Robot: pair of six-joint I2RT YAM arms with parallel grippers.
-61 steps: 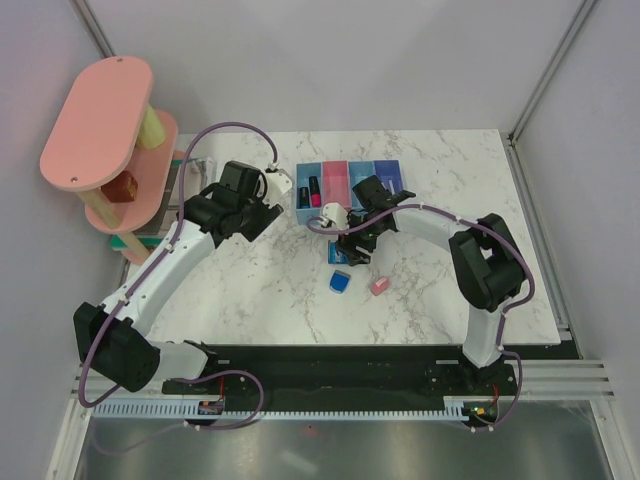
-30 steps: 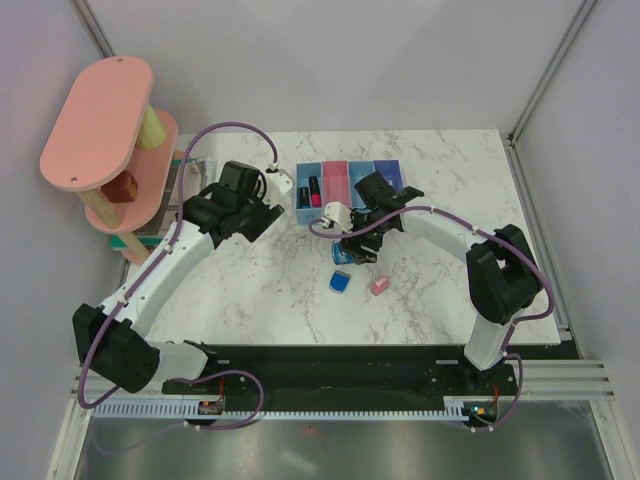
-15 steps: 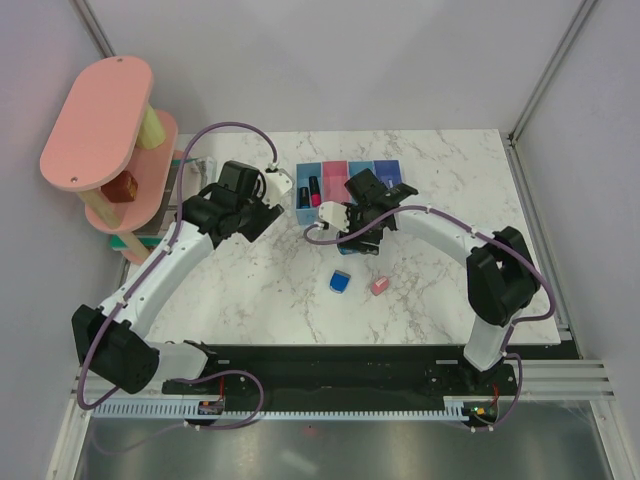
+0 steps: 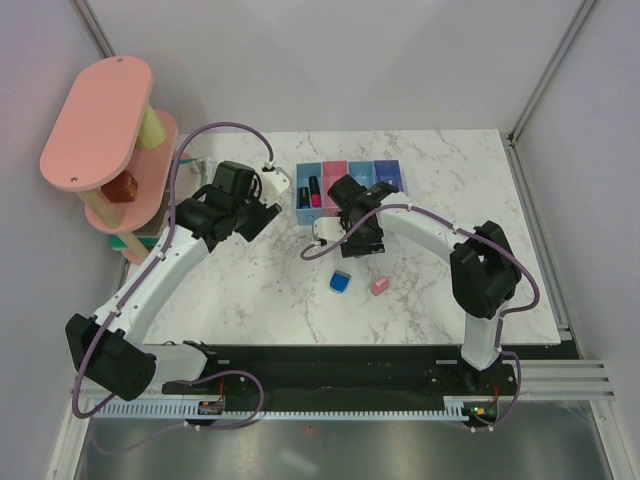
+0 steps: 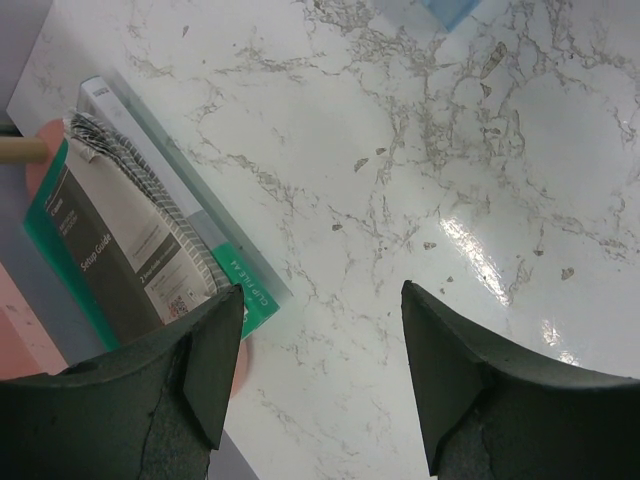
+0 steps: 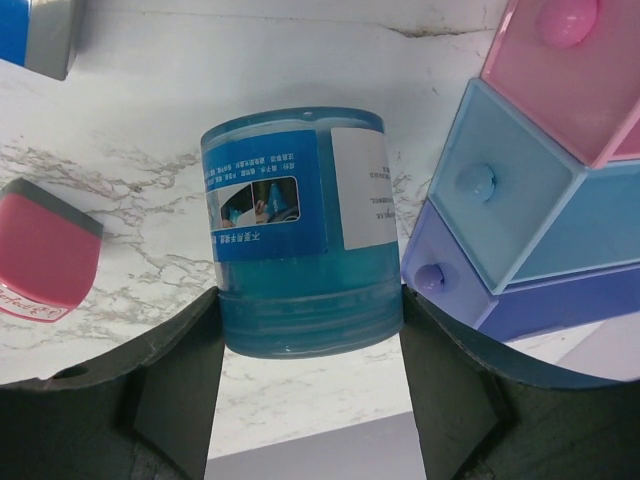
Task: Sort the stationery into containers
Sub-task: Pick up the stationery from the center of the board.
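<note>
I count four bins [image 4: 388, 168] in one row, and two loose pieces on the table [image 4: 450, 200]: blue wedge block [image 4: 340, 283], pink eraser [image 4: 379, 286]. Only the right wrist view shows the round blue roll [image 6: 298, 230], beside the bins, axis along the fingers, clamped in the right gripper's [image 6: 310, 300] half-spread jaws. Left gripper [image 5: 320, 300]: parted, empty.

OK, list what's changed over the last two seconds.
The right claw, gripping the round blue roll, lifted it off the table and carried it away from the arm bases, toward the row of bins. The left claw, open and empty, only shifted slightly. The blue wedge block and pink eraser stayed put.
</note>
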